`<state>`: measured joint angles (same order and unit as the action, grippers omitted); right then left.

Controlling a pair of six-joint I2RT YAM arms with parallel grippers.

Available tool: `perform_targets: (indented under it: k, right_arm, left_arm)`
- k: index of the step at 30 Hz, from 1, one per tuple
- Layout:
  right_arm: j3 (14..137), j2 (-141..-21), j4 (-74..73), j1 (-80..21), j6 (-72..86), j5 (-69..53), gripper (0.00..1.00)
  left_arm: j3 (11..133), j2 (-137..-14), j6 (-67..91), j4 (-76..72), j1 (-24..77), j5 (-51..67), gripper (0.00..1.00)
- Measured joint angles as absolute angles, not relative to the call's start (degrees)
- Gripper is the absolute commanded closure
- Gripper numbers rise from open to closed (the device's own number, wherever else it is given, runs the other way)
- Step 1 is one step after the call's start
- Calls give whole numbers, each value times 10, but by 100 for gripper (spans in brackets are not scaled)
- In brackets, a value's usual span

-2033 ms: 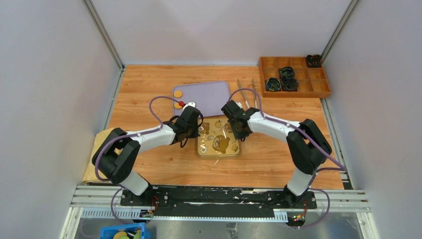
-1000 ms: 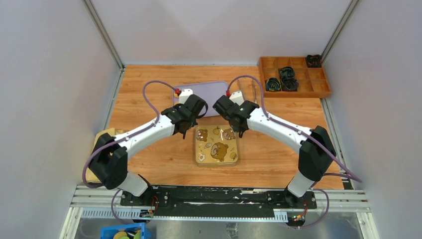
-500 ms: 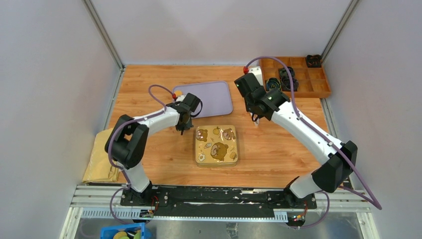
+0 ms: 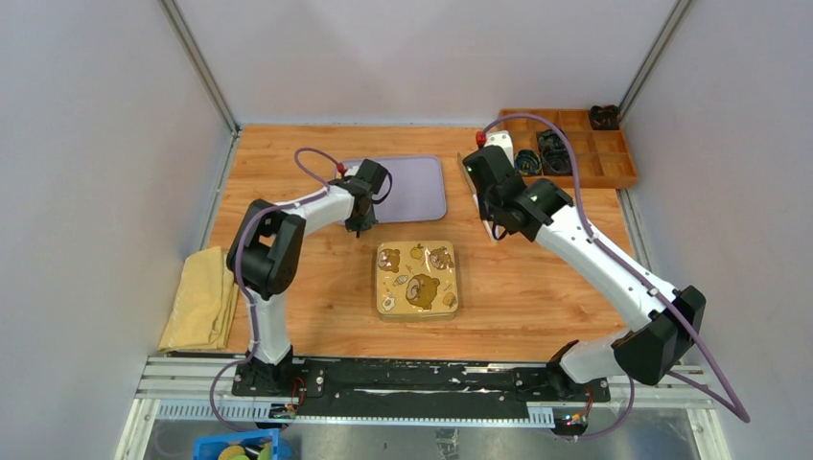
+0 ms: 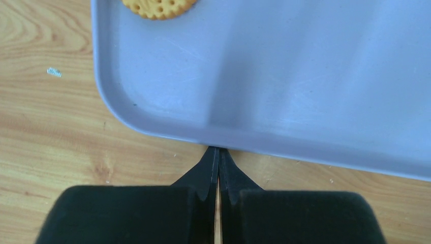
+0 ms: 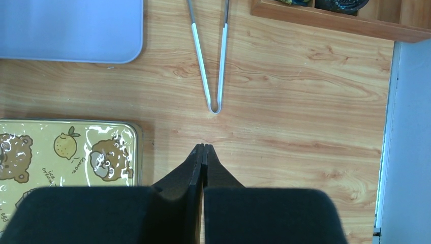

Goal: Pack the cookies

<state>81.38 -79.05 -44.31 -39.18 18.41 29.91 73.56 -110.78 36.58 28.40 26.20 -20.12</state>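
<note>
One orange-yellow cookie (image 5: 158,7) lies on the purple tray (image 5: 284,76) near its left corner, cut off by the top of the left wrist view. In the top view the left arm hides the cookies. My left gripper (image 5: 219,149) (image 4: 359,223) is shut and empty, its tips right at the tray's near rim. The square tin (image 4: 417,280) (image 6: 61,152) sits lidded mid-table, bears printed on the lid. Right of the tin's far corner, my right gripper (image 6: 203,146) (image 4: 496,230) hangs shut and empty over bare wood.
Metal tongs (image 6: 208,66) lie on the wood between the tray and a wooden compartment box (image 4: 566,144) holding dark items at the back right. A folded yellow cloth (image 4: 201,299) lies at the left near edge. Grey walls close in the table.
Both grippers have pulled away from the tin. The left one swung back-left to the tray's near rim and closed its jaws. The right one moved back and right, staying shut.
</note>
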Motion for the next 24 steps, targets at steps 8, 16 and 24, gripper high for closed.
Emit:
perform_targets:
  k: [8,16,24]
  right_arm:
    - [810,-792,-436,-385,184,291,100]
    - [799,-796,-430,-375,185,284,100]
    - [791,-811,-419,-344,183,269,100]
  left_arm:
    - [778,-1136,354,293,259,-201,98]
    - [823,-1168,344,297,256,-200,100]
    - [792,-1143,331,279,256,-168,98]
